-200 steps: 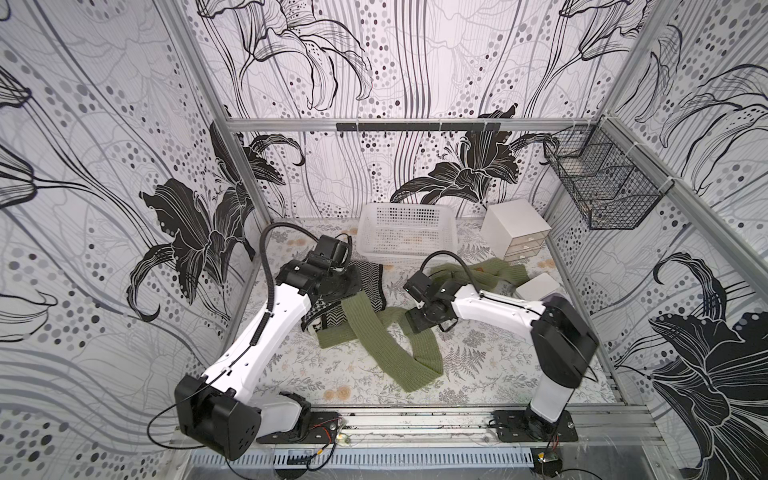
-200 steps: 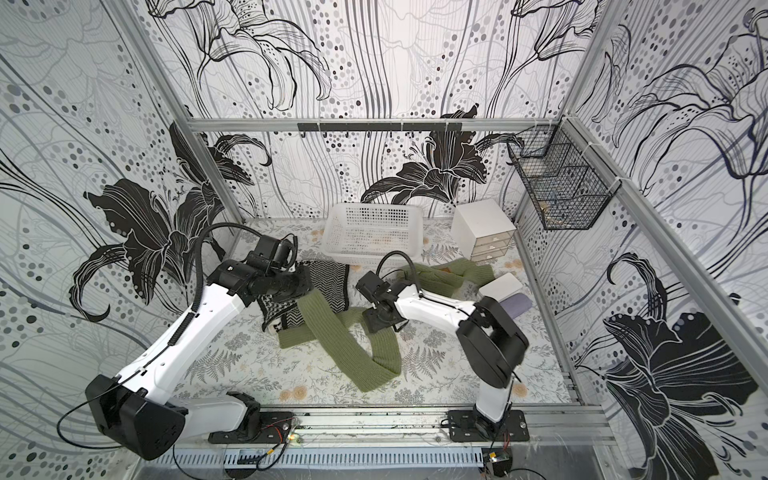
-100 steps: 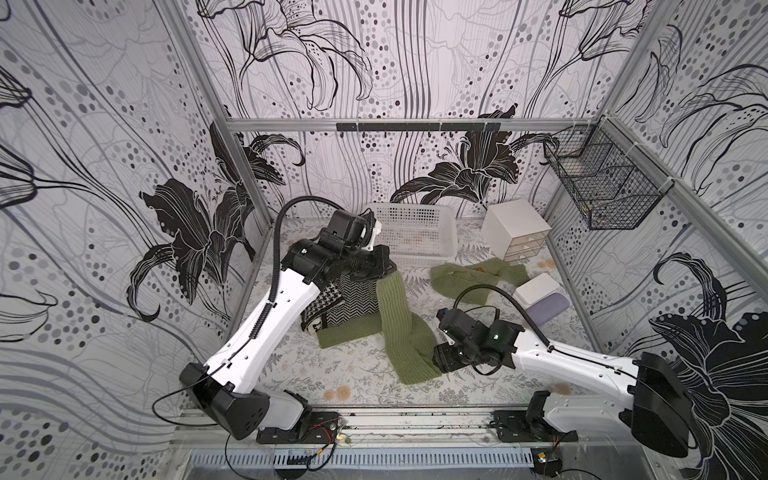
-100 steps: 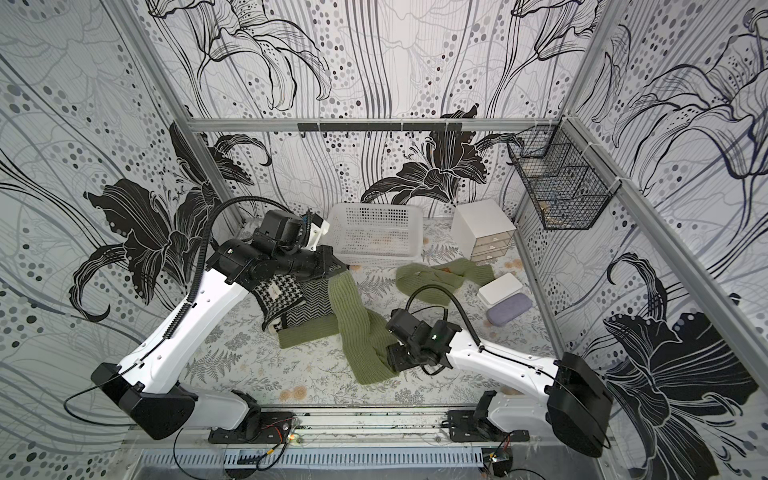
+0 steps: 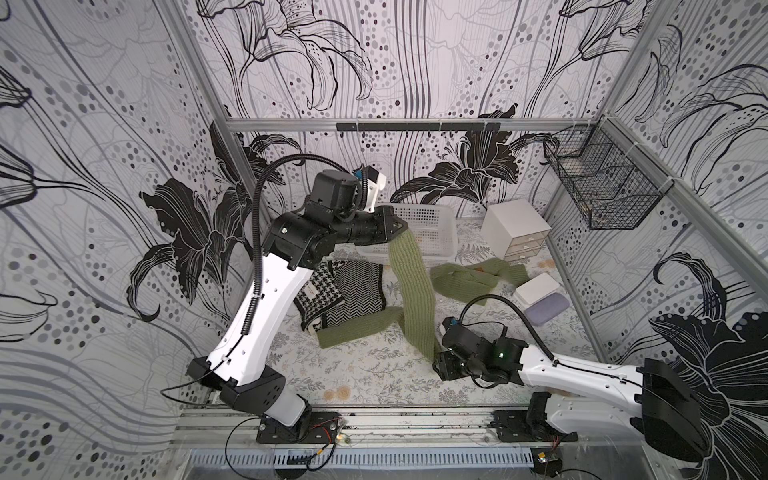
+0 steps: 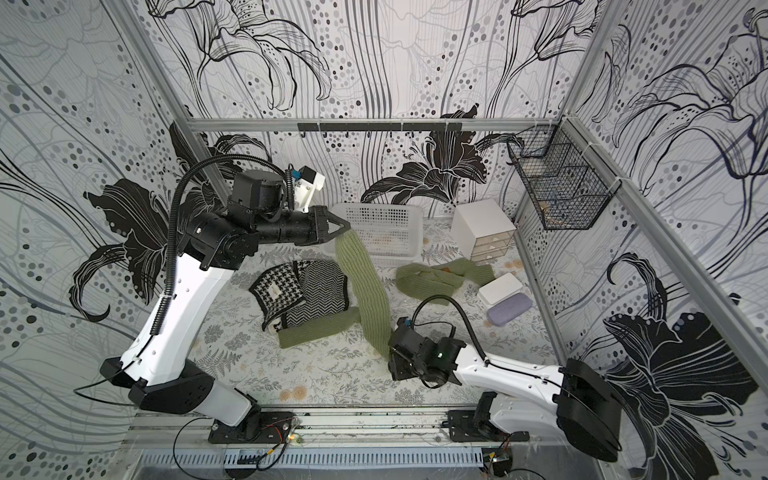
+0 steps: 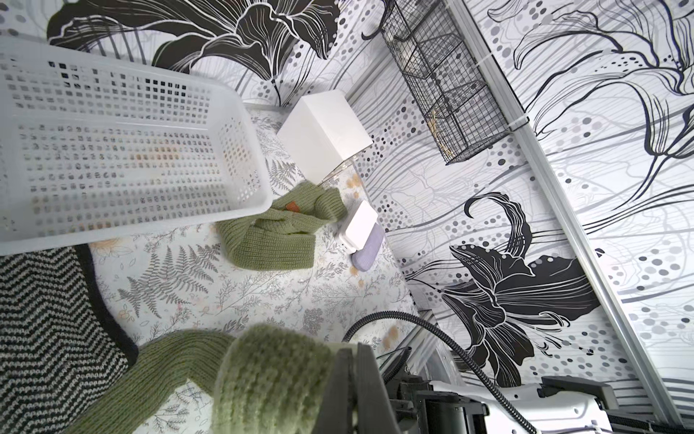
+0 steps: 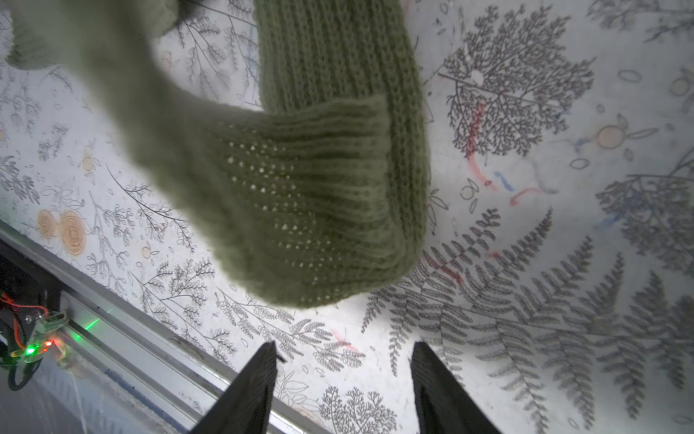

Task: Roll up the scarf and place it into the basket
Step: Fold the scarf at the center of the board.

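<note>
Left gripper [image 5: 400, 226] [image 6: 345, 226]: jaws clamped on one end of the olive-green ribbed knit scarf [image 5: 415, 291] [image 6: 370, 286], held raised just over the near left corner of the white perforated rectangular plastic basket [image 5: 446, 232] [image 6: 409, 237].

Scarf position: unrolled and outside the basket. From the clamped end it hangs across the front of the basket and slopes away from it down to the fern-print tabletop [image 5: 365, 374]. A second stretch lies flat on the table in front of the basket, running along the front edge of a black-and-white patterned knit cloth [image 5: 345, 291] that sits in front of the basket's left end. In the left wrist view the gripped green knit [image 7: 263, 375] bunches up, blurred, beside the finger, with the basket [image 7: 131, 225] just beyond it.

Right gripper [image 5: 440, 368] [image 8: 343, 375]: low over the table, well in front of the basket, next to the scarf's lowest fold. Both fingers [image 8: 248, 394] stand apart. Only bare tabletop shows between them, and the scarf [image 8: 319, 188] lies beyond the fingertips, ungripped.
</note>
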Available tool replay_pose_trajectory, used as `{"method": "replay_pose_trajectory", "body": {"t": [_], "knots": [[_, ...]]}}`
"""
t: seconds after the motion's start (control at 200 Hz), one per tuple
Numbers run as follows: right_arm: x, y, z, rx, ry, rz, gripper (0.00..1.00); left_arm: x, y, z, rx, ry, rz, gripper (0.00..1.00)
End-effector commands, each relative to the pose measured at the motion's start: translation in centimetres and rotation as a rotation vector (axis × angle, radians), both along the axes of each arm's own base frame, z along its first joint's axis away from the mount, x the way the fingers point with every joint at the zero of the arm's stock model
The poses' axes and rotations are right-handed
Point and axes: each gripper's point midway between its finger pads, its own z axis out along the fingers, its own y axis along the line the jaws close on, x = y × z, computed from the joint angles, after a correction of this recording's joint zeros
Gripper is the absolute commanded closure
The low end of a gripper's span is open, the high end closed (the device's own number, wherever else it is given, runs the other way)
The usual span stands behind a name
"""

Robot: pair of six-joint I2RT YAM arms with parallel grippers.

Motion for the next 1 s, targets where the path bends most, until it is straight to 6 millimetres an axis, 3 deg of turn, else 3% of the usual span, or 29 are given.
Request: {"method": "replay_pose_trajectory", "body": {"t": [0.0,0.18,0.32,0.456,0.531,0.651,0.766,0.826,0.996], "knots": [[1.0,0.4,0.4,-0.006,-0.04,-0.029,0.4,1.2,1.1,2.4,-0.046,-0.052,0.023,1.0],[2.1,0.0,1.6,-0.04,-0.095,-0.038,0.4,2.6,1.0,6.0,-0.151,-0.106,0.034,1.0],[2.6,-0.3,3.1,-0.041,-0.135,-0.05,0.4,4.2,4.0,8.3,-0.232,-0.164,0.206,1.0],[3.3,-0.1,3.4,-0.048,-0.145,-0.043,0.41,5.1,7.0,8.9,-0.35,-0.175,0.395,1.0],[4.2,0.6,3.5,-0.03,-0.153,-0.043,0.43,5.3,8.0,8.8,-0.387,-0.182,0.463,1.0],[5.3,3.8,4.1,0.036,-0.206,0.05,0.46,5.5,10.4,8.4,-0.394,-0.193,0.602,1.0],[6.8,6.0,3.9,-0.016,-0.217,0.104,0.51,6.3,13.1,6.4,-0.377,-0.146,0.748,1.0],[7.8,6.8,3.9,-0.031,-0.226,0.107,0.51,6.4,13.5,5.3,-0.392,-0.116,0.756,1.0],[11.5,6.6,3.6,-0.179,-0.281,0.039,0.48,5.4,15.4,2.8,-0.372,-0.08,0.8,1.0]]}}
